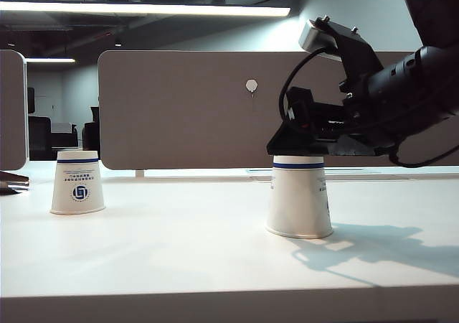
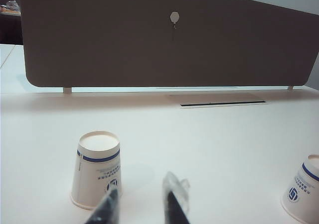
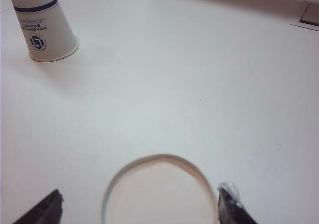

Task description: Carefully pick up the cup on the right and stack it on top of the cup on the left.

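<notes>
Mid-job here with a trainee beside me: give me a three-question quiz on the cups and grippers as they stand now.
1. True or false: the right cup already sits on the left cup.
2. Which way up do both cups stand? A) mouth up B) mouth down C) on their sides
3. Fill in: the right gripper has its fingers spread wide on either side of the right cup's ____.

Key
1. False; they stand apart on the table.
2. B
3. upturned base; nothing is gripped. The left gripper is only slightly open near the left cup.
</notes>
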